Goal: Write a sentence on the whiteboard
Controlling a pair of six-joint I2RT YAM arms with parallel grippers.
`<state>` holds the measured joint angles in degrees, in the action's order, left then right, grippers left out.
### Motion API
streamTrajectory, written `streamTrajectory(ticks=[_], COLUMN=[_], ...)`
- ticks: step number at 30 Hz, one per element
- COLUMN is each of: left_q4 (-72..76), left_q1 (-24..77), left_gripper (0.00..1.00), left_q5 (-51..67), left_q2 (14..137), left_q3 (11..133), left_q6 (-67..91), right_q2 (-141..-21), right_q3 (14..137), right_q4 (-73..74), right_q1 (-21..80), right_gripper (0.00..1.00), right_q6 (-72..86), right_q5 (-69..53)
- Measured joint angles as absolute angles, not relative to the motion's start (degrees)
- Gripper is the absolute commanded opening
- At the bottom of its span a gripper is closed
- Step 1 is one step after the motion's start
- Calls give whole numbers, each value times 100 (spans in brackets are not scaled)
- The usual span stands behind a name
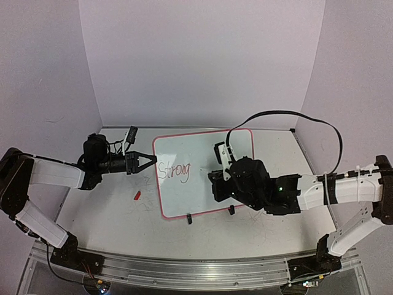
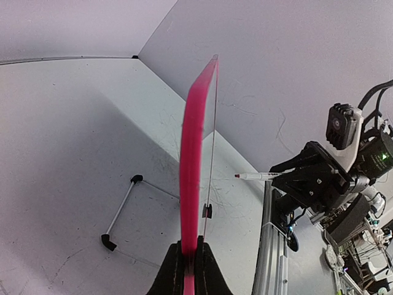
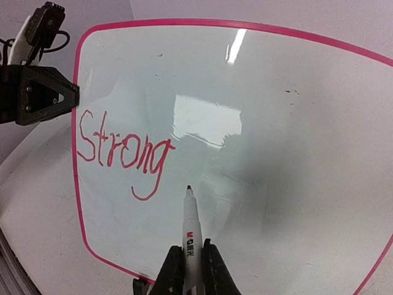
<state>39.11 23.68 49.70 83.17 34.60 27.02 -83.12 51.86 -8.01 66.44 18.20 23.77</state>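
Note:
The whiteboard (image 1: 206,144) with its pink rim lies propped at mid-table. On its left part is the sentence (image 1: 174,171), reading only "Strong" (image 3: 123,147) in red. My left gripper (image 1: 150,161) is shut on the board's left edge; the left wrist view shows the pink rim (image 2: 190,153) edge-on between the jaws of that gripper (image 2: 190,255). My right gripper (image 3: 190,258) is shut on a white marker (image 3: 191,227) with a red tip. The tip points at the board (image 3: 276,153) just right of and below the "g". In the left wrist view the marker (image 2: 258,176) stands a little off the surface.
A red cap (image 1: 137,196) lies on the table left of the board's near corner. A small black-and-white camera (image 1: 130,134) sits on the right arm's wrist. Two black clip feet (image 1: 189,217) hold the board's near edge. A black cable (image 1: 288,114) loops above the right arm.

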Motion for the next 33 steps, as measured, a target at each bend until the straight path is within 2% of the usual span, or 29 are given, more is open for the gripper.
streamTrajectory(ticks=[33], left_q4=[3779], left_q1=[2368], left_gripper=[0], left_q5=[4934], left_q2=[8287], left_q3=[3489], left_q6=[2641], right_q2=[-8811], right_q3=[5605], right_q4=[-1087], right_q1=[6336], right_gripper=[0], right_q6=[1620], right_q5=[2254])
